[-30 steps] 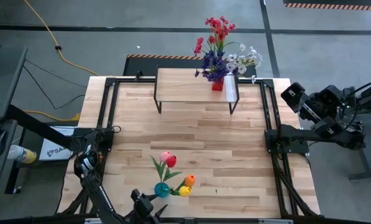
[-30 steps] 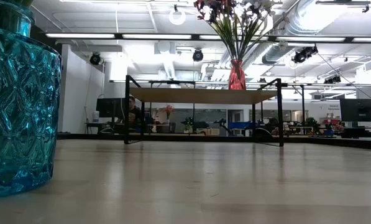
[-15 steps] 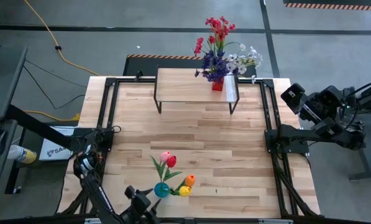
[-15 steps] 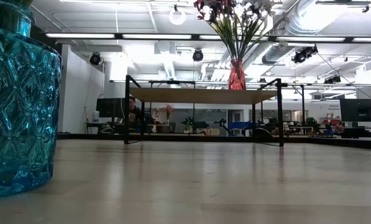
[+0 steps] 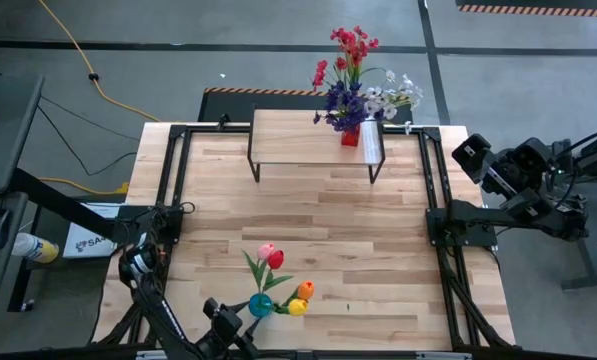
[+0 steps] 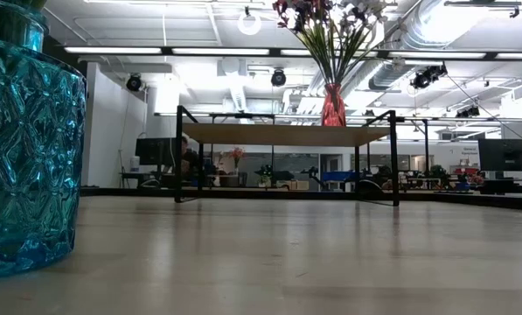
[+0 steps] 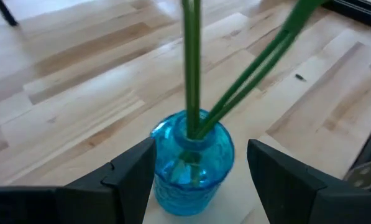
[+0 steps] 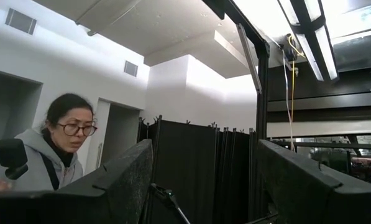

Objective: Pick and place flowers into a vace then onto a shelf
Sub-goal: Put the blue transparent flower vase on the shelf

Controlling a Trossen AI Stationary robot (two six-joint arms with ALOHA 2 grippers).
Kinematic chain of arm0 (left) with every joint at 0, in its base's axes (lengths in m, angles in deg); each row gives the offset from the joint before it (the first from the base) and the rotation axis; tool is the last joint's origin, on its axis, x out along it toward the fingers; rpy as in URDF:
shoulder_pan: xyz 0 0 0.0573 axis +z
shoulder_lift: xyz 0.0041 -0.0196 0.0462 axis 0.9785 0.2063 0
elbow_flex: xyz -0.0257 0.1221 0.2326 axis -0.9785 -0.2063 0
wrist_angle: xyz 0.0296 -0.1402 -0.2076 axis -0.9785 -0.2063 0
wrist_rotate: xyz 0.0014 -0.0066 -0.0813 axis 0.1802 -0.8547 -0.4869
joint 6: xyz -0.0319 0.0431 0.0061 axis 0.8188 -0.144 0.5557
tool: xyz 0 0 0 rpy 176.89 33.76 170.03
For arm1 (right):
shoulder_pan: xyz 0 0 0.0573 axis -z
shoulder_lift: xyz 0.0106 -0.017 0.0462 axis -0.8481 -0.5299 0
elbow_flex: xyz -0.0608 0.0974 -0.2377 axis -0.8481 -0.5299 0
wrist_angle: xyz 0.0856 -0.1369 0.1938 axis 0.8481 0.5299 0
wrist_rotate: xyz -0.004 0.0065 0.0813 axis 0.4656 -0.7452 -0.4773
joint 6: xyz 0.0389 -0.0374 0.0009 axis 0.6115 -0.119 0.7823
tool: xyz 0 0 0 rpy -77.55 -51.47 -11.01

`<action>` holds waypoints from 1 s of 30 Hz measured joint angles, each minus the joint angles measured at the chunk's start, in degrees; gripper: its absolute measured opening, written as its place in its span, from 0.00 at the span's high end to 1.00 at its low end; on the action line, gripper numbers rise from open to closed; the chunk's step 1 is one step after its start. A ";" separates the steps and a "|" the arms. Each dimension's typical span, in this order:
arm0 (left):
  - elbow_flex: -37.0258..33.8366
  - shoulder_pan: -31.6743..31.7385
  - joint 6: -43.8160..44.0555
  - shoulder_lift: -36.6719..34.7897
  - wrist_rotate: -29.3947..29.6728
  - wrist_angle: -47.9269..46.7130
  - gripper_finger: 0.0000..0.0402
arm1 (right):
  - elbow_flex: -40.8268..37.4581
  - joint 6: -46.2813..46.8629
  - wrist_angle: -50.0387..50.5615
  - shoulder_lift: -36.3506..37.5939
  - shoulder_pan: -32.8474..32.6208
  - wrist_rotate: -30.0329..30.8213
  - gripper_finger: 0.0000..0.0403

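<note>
Left gripper (image 7: 201, 171) sat at the near edge of the table (image 5: 378, 230), fingers spread wide on either side of the blue glass vase (image 7: 191, 165), not touching it and holding nothing. The vase stood upright on the table with tulips (image 5: 275, 268) in it: pink, red, orange and yellow heads, green stems leaning out over the rim. In the low view the blue vase (image 6: 24, 149) filled the left edge, close to the camera.

Right gripper (image 8: 201, 180) was parked off the right side of the table, pointed up into the room, fingers apart and empty. A person in a grey hoodie (image 8: 58, 152) showed behind it.

The shelf (image 5: 313, 135) stood at the far edge of the table. A red vase (image 5: 350, 135) stood on the shelf's right part, holding red, purple and white sprigs (image 5: 358, 80). Same red vase (image 6: 333, 105) upright on the shelf top (image 6: 287, 134) in the low view.
</note>
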 joint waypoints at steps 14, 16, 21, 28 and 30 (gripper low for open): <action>-3.48 2.48 -3.57 -0.04 -0.10 4.37 0.30 | 0.00 -0.11 0.39 -0.02 0.01 0.13 0.31; -4.33 2.43 -3.63 -0.04 -0.22 5.06 0.30 | 0.00 -0.11 0.42 -0.02 0.01 0.13 0.31; -6.17 2.52 -2.29 -0.04 0.58 5.92 0.30 | 0.00 -0.13 0.70 -0.02 0.01 0.18 0.31; -7.19 3.80 -2.51 -0.04 3.10 7.46 0.30 | 0.00 -0.44 1.29 -0.02 0.00 0.46 0.31; -7.19 4.09 -3.22 -0.04 3.60 7.37 0.30 | 0.00 -0.48 1.31 -0.04 0.01 0.52 0.31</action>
